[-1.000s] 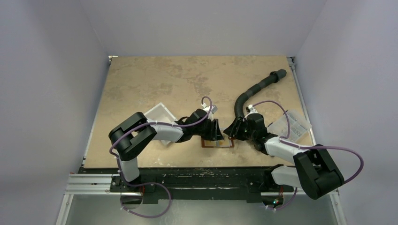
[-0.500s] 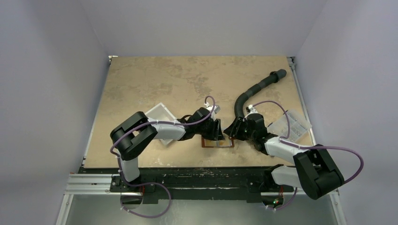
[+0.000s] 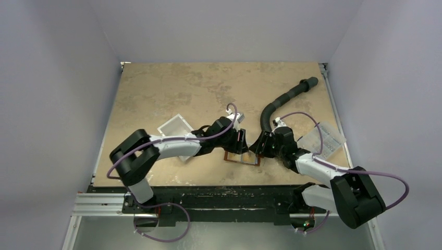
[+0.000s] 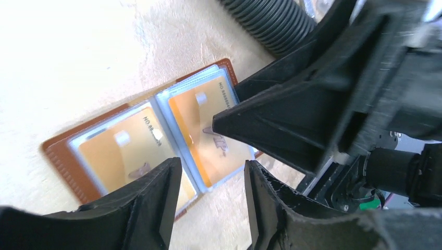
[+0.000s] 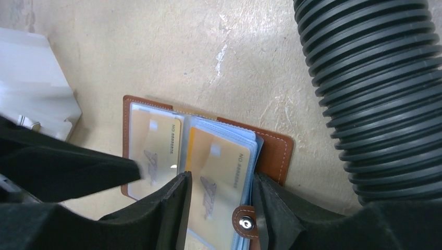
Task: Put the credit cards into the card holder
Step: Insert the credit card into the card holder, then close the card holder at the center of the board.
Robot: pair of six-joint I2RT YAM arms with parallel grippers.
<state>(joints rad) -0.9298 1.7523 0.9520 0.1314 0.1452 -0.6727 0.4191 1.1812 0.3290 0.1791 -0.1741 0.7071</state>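
Main risk I see: the left gripper (image 4: 212, 172) and the right gripper (image 5: 221, 179) crowd in over the same small brown leather folding card holder (image 3: 242, 157). In the left wrist view the right one's black body fills the space just ahead, so any sideways move could knock them together. Left fingers stand partway apart with nothing between them. Right fingers are also apart, straddling the right leaf and the snap tab; I can't tell if they touch it. The holder lies open and flat on the mottled tan table (image 3: 172, 88) between the two grippers, and it looks light, so a nudge could skid it or flip a springy leaf shut. The ribbed black hose (image 5: 375, 94) sits just beside its right edge and could snag a finger. Materials, from the left: a rigid clear-and-white plastic box (image 3: 174, 127); stitched matte leather with a metal snap; glossy clear sleeves stacked in layers; two thin orange-gold credit cards (image 4: 130, 151), already sleeved, slick and flat; and a crinkly clear printed packet (image 3: 326, 139) far right.
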